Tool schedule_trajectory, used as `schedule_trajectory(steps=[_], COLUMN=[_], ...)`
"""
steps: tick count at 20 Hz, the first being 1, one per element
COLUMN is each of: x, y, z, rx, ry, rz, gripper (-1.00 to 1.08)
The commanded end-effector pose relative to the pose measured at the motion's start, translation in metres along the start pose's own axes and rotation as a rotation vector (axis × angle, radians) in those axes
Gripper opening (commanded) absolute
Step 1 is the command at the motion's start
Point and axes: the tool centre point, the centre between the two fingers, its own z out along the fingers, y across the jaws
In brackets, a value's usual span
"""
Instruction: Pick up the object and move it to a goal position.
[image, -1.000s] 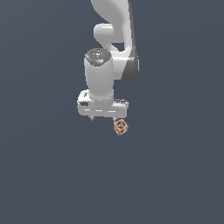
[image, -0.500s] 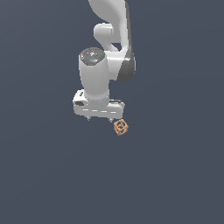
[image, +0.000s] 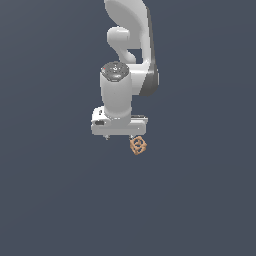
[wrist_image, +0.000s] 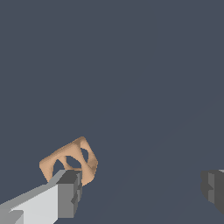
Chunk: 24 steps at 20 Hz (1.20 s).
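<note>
The object (image: 138, 145), a small orange-tan lattice piece with round holes, lies on the dark ground just under the end of the white hand on the exterior view's right. My gripper (image: 120, 137) hangs over it, pointing down. In the wrist view the object (wrist_image: 72, 159) sits right at the tip of one grey finger (wrist_image: 68, 192), which hides its lower edge. The other finger (wrist_image: 213, 187) is far off to the side. The gripper (wrist_image: 142, 186) is open, with only bare ground between the fingers.
The white arm (image: 131, 50) rises behind the hand. All around is flat, dark blue-grey ground (image: 60, 200) with no other objects or edges in view.
The wrist has turned and the hand now sits level, shifted slightly toward the exterior view's right. The object has stayed in the same spot.
</note>
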Motion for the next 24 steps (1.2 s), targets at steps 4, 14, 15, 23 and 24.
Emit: schedule_trajectory(steps=[4,14,15,23,24], x=[-0.010,-0.033,-0.035,-0.039,-0.039], y=[-0.027,-0.075,-0.078,-0.086,-0.086], z=[0.022,0.060,0.062,0.068,0.068], rx=[0.002,0.014,0.015,0.019,0.019], ry=[-0.009,-0.020,-0.020,-0.022,-0.022], rz=[-0.155,-0.437,-0.453,-0.501,-0.501], gripper=[1.00,1.00,1.00,1.00,1.00])
